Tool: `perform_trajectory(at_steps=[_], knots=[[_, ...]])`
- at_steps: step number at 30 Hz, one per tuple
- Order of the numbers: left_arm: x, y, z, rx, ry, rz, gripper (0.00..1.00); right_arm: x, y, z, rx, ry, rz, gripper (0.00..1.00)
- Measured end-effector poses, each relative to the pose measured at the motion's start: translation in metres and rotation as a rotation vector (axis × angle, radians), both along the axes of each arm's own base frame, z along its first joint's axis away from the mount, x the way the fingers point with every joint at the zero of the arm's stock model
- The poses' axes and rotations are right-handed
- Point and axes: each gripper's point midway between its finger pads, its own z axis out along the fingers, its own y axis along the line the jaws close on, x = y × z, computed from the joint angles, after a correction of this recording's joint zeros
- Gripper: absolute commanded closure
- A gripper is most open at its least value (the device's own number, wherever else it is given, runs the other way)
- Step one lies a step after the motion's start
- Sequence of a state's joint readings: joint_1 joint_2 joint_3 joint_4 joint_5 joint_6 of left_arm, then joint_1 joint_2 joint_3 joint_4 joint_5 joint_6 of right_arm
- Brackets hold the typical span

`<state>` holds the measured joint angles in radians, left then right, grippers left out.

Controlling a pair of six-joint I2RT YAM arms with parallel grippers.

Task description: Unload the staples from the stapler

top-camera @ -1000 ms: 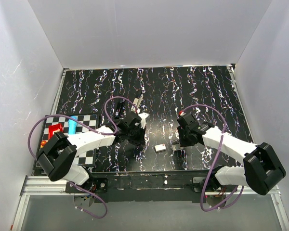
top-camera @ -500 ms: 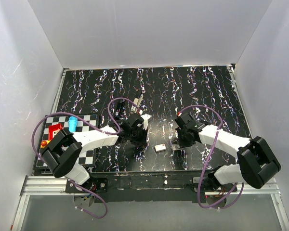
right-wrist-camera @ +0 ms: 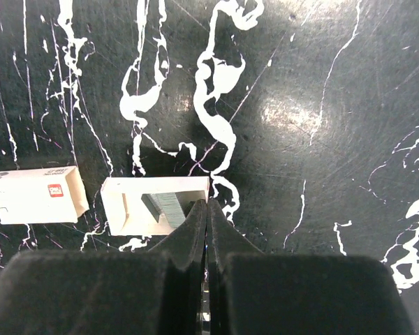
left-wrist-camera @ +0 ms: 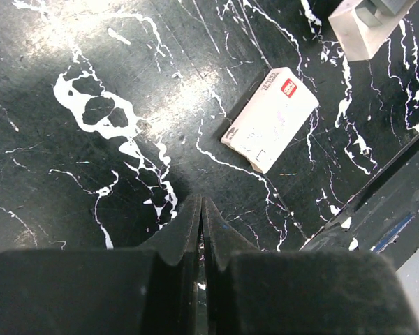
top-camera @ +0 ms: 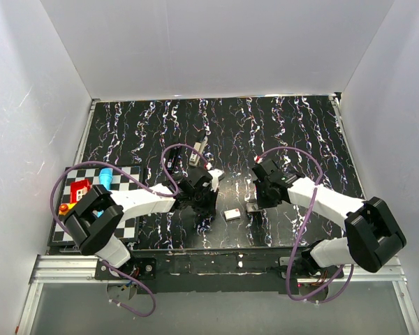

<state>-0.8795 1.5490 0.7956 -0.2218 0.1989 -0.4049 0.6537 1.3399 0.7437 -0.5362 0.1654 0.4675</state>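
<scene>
Near the front edge of the black, white-veined surface (top-camera: 279,125), both arms bow low over two small pale items while the stapler (top-camera: 199,151) lies farther back, well apart from either. The right tool (right-wrist-camera: 207,209) is clenched, its tips pressed together at the end wall of an open white tray, short of the grey strip of staples (right-wrist-camera: 169,204) lying in it. Whether anything thin is pinched between the tips cannot be told. The pose suggests the tray is being pushed toward the other pale item. The left tool (left-wrist-camera: 201,209) is also clenched and grasps nothing. It points at bare surface, with a closed white box (left-wrist-camera: 271,118) near it on the tray's side, and is moving lower and closer to the box. From above, the stapler sits beyond the left tool, toward the middle of the surface, partly crossed by that arm's purple cable (top-camera: 169,155). It is nearer the left tool than the right and touches neither. It appears in neither wrist view, and whether it is open or shut is too small to tell.
</scene>
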Motion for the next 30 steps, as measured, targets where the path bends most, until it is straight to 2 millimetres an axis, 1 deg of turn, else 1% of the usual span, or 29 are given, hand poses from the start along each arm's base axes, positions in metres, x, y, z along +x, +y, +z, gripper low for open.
perform_trajectory(at_steps=[5, 8, 14, 23, 30], knots=[[-0.003, -0.005, 0.001, -0.011, -0.005, -0.012, 1.0, 0.005, 0.002, 0.005, -0.006, -0.011, -0.003, 0.99], [-0.005, -0.009, -0.002, -0.01, -0.001, -0.019, 1.0, 0.005, 0.003, 0.004, -0.013, -0.007, 0.002, 0.99], [-0.01, -0.011, -0.01, 0.005, 0.016, -0.027, 1.0, 0.0, 0.007, -0.005, -0.036, 0.02, 0.022, 0.99], [-0.009, -0.014, -0.01, -0.003, 0.013, -0.028, 1.0, -0.003, 0.014, -0.006, -0.043, 0.019, 0.031, 0.99], [-0.01, -0.019, -0.016, 0.004, 0.031, -0.041, 1.0, -0.006, 0.019, -0.01, -0.058, 0.031, 0.045, 0.99]])
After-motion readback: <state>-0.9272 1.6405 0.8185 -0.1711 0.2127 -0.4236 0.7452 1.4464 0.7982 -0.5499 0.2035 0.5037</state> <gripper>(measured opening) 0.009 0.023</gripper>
